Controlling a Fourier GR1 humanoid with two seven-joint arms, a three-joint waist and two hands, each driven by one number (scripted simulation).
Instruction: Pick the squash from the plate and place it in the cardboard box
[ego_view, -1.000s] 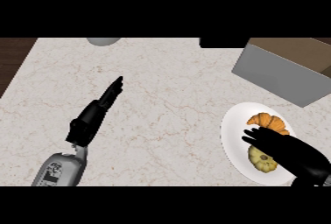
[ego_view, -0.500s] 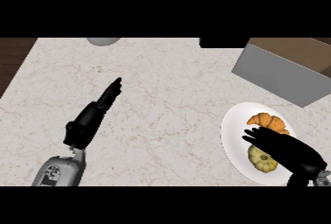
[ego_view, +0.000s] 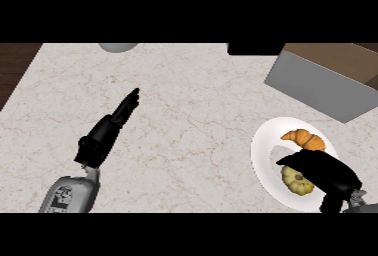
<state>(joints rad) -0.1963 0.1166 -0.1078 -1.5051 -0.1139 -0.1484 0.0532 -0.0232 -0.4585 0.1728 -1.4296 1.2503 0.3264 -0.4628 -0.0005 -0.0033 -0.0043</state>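
Note:
A pale yellow squash (ego_view: 297, 182) lies on the white plate (ego_view: 264, 146) at the lower right. My right hand (ego_view: 325, 169) hovers over it, fingers curling down over the squash's far side and partly hiding it. An orange croissant (ego_view: 304, 139) lies on the same plate just beyond the hand. The cardboard box (ego_view: 328, 78) stands at the upper right, its grey side wall facing me. My left hand (ego_view: 111, 130) rests at the left on the counter, fingers straight and pointing up-right, holding nothing.
A grey round object (ego_view: 118, 47) sits at the counter's far edge, upper left. A dark object (ego_view: 255, 48) stands at the far edge beside the box. The counter's left edge (ego_view: 21, 85) borders dark wood flooring.
My right hand has dropped lower over the squash and its fingers have curled in more. The left hand has barely moved.

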